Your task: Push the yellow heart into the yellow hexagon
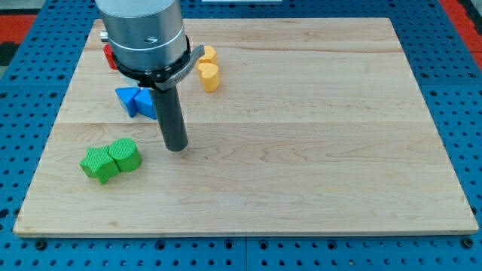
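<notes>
Since my tip [176,147] sits well below the yellow heart [208,76], just right of the green blocks [111,159] and touching no block, I'd swing it round to the heart's lower right and push up-left toward the yellow hexagon [207,54], which looks just above the heart and maybe already touching. Being a bare rod, it grips nothing, so the push has to stay centred or the heart slides off sideways; blue blocks [136,101] lie left of the heart, a red one [109,56] peeks out behind the arm. Wooden board [316,143] lies flat on blue pegboard [452,45].
</notes>
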Controlling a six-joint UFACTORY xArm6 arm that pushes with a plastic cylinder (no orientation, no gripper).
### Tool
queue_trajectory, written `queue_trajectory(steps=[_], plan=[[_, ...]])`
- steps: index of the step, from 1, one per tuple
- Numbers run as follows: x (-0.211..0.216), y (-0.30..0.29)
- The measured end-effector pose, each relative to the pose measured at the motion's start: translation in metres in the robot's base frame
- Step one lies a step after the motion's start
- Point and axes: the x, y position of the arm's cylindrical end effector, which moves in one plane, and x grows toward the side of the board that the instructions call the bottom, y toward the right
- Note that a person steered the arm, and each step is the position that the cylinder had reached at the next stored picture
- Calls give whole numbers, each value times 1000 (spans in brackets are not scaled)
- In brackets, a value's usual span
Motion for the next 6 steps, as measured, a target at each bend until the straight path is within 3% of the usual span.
queue_trajectory(steps=[2,4,6], plan=[[2,-6],[-67,23],[-128,-9]])
